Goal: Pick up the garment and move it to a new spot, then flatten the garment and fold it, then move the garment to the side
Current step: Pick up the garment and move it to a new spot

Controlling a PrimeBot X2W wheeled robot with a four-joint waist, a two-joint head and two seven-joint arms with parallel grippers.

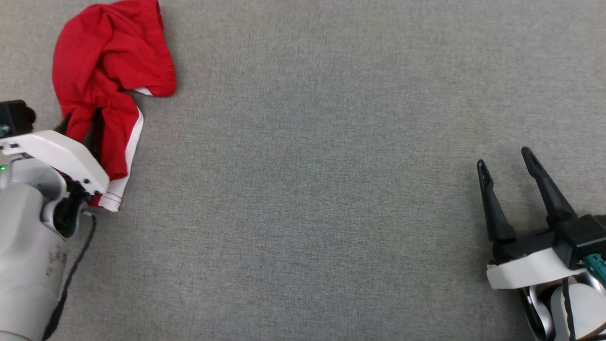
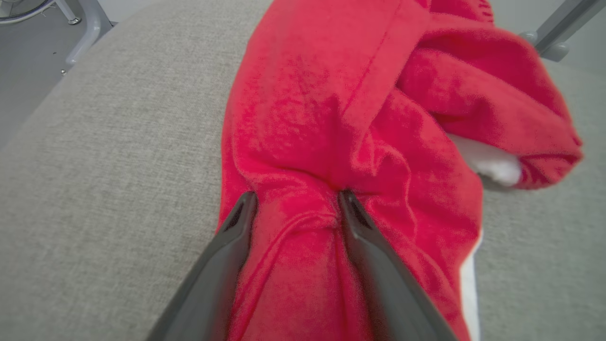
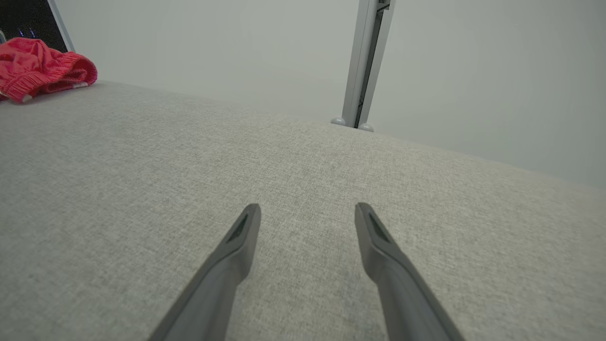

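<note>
You have the garment (image 1: 109, 57) in a crumpled red heap at the far left of the counter (image 1: 307, 166), with a white-trimmed edge trailing back toward the left arm. In the left wrist view the garment (image 2: 331, 94) lies close to the counter's edge, and a bit of white lining shows under a fold on its right.

Your left claw (image 2: 297, 196) is down on that heap with its fingers spread. A raised ridge of red cloth sits between them and both fingertips (image 2: 246, 208) touch the fabric. The cloth is not squeezed tight, so read this as straddling rather than a pinch.

Your right claw (image 1: 504, 158) is at the near right of the counter, well apart from the garment, with its fingers spread wide and nothing between them. In the right wrist view that claw (image 3: 307, 208) hangs over bare grey cloth. The garment (image 3: 42, 71) is a small red bundle by the far edge at the upper left, and a metal post (image 3: 367, 61) stands beyond that edge.
</note>
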